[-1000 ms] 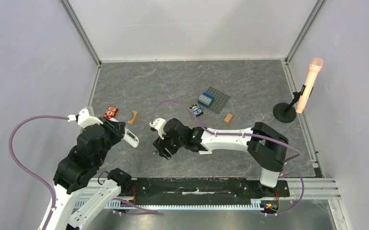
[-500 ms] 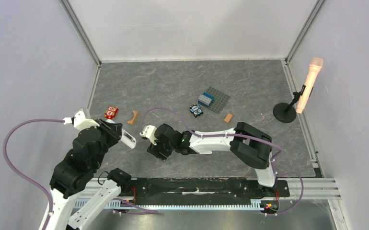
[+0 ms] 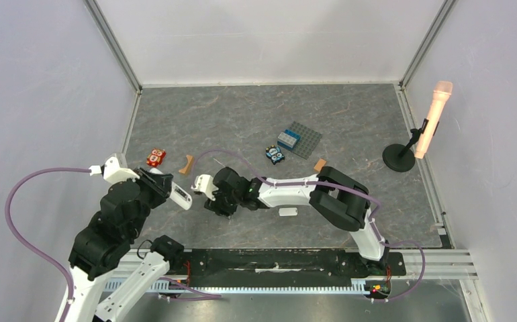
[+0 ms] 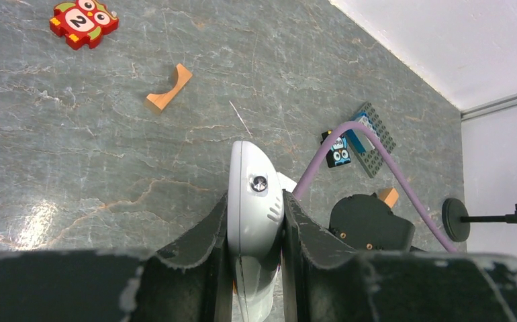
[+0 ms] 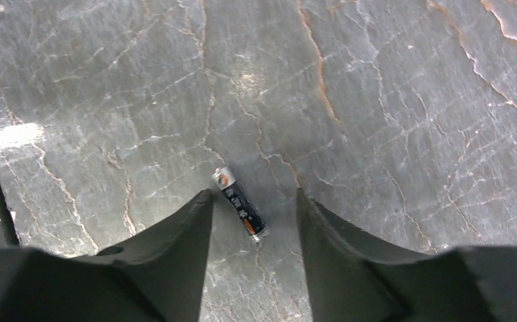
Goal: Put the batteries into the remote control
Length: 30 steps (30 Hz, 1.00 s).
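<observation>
While the left gripper [image 4: 256, 221] has its fingers clamped on the slim white plastic remote control [image 4: 250, 168], holding it off the table with its rounded end pointing away from the wrist, we judge that the loading itself has already begun. The right gripper [image 5: 254, 201] hangs low over the grey marbled table [image 5: 390, 100] with its dark fingers spread apart and gripping nothing. One small dark battery with a silvery end [image 5: 240, 203] lies flat on the surface in the gap between them, touching neither finger. We see only this one battery on the table; the second seems to be the dark shape in the remote's compartment. A small white rectangular cover piece [image 3: 288, 212] lies on the table beside the right arm, so we take the compartment to be open, as the remote's back, turned to the top camera, also shows. What is left, as we read it, is to grip this battery, seat it in the remote, then put the cover back on.
</observation>
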{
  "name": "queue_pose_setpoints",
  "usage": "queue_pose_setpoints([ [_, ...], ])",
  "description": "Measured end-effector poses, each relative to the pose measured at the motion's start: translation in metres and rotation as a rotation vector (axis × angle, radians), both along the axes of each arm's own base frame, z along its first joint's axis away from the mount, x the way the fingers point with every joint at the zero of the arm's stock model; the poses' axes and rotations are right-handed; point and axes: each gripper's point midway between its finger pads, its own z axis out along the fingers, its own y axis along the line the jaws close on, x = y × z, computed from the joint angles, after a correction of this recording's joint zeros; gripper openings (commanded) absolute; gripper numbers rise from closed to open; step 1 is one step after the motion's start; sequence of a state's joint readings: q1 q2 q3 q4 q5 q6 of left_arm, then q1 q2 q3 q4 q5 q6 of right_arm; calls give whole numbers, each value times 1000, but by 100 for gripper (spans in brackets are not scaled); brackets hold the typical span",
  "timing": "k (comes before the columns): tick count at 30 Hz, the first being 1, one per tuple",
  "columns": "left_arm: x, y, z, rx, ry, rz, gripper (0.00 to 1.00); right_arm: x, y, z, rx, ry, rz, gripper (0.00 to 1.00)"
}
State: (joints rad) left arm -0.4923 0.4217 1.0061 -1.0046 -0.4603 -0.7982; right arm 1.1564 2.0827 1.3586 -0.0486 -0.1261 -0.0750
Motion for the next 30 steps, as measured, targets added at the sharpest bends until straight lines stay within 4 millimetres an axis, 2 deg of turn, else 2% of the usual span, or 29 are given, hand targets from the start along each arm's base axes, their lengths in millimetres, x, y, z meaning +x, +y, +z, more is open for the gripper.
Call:
queue_pose_setpoints([
  [3, 0, 0, 0, 1, 1, 0, 2, 5, -4, 0, -2, 15, -9, 18],
  [5, 0, 0, -1, 1, 2, 0, 2, 7, -5, 0, -6, 20, -19, 7],
  [9, 0, 0, -1, 1, 4, -1, 2, 11, -7, -1, -8, 25, -78, 2],
  [13, 0, -5, -4, -5, 13, -23, 2, 19, -16, 0, 9, 33, -206, 1],
  [17, 1, -22, -11, -20, 19, -115, 2, 27, -54, 2, 7, 68, -412, 3],
  [20, 1, -49, -13, -44, 5, -258, 2, 32, -95, 12, 43, 105, -595, 4],
  [26, -8, -118, -8, -139, -85, -649, 2, 39, -170, 42, 227, 181, -960, 5],
  [30, -15, -148, -1, -190, -133, -829, 2, 39, -209, 34, 308, 239, -1176, 6],
])
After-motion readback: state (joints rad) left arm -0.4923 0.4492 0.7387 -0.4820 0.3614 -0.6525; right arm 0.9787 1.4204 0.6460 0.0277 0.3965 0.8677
